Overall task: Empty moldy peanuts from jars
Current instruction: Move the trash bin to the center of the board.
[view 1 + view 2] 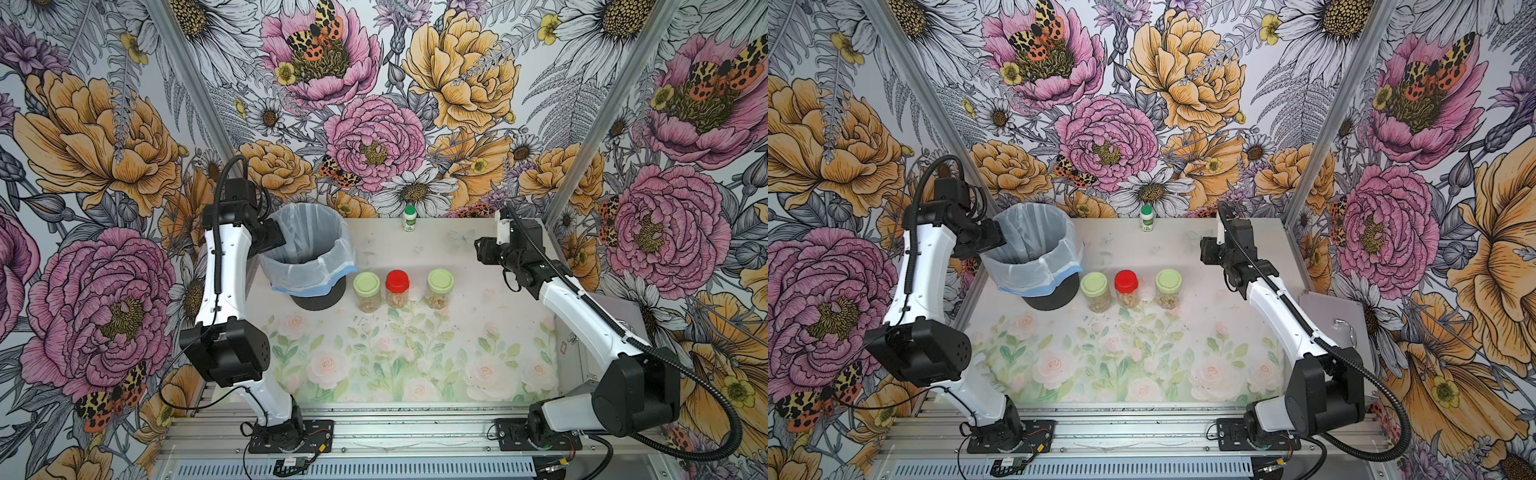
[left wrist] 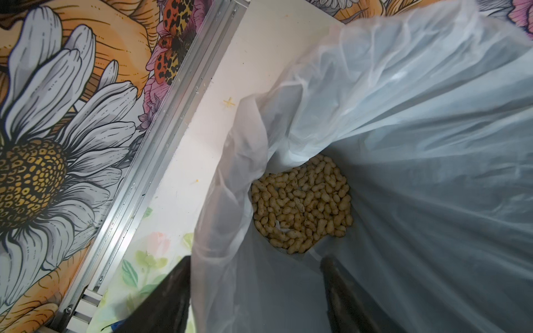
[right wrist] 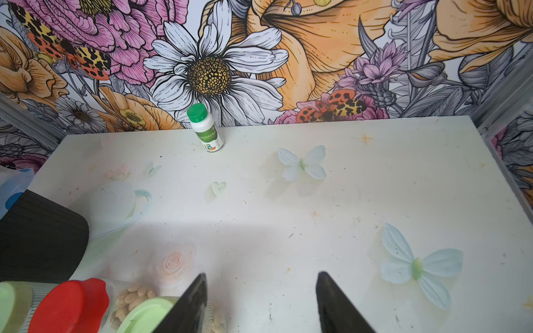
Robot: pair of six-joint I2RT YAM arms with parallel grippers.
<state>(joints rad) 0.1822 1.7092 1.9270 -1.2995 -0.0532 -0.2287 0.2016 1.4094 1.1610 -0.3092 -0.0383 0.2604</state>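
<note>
The open left claw (image 2: 256, 259) hangs above moldy peanuts (image 2: 300, 204) in the bin (image 2: 403, 129). Beside the open right claw (image 3: 261, 275) stands a green-lidded jar (image 3: 144, 315), likely next.

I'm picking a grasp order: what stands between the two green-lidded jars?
The red-lidded jar stands in a row between the green-lidded jar nearest the bin and the other green-lidded jar; both top views show it.

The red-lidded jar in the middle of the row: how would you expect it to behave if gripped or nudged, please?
The red-lidded jar looks like clear glass, so it is probably rigid, smooth and somewhat slippery. It stands upright and looks narrow, so a push near the lid may tip it. The peanuts inside are loose and would likely shift if it tilts.
</note>
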